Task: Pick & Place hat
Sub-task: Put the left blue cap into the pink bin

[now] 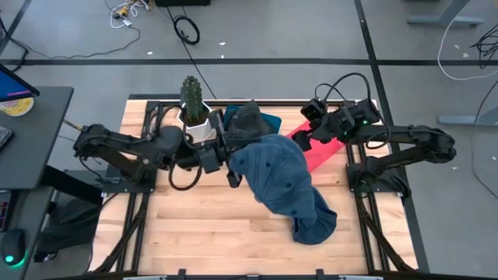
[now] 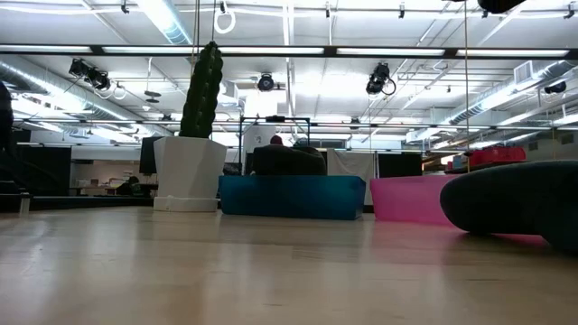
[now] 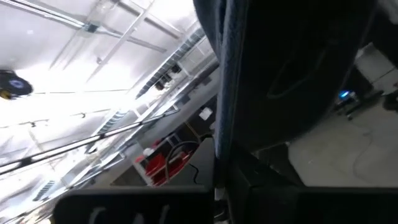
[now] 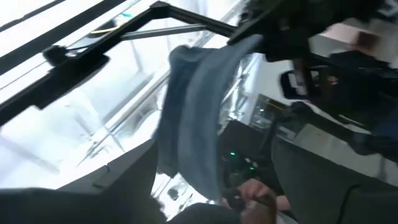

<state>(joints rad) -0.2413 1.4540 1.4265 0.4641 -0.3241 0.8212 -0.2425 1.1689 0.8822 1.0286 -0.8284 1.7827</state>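
The blue hat [image 1: 284, 185] is held up in the air over the middle of the table [image 1: 194, 233], its crown trailing away from both arms toward the table's front. The left end effector [image 1: 231, 159] is clamped on the hat's brim edge, the cloth filling part of its wrist view. Just behind it sit a teal bin [image 1: 268, 122] and a white potted cactus [image 1: 192, 105]. The right end effector [image 1: 299, 138] hangs over the pink tray [image 1: 323, 152], beyond the hat; its fingers are apart.

The hat [image 1: 282, 180] is a big, floppy piece of dark blue cloth — held in the air high over the wooden table [image 1: 194, 225], another dark blue hat lying on the table below it, toward the front.
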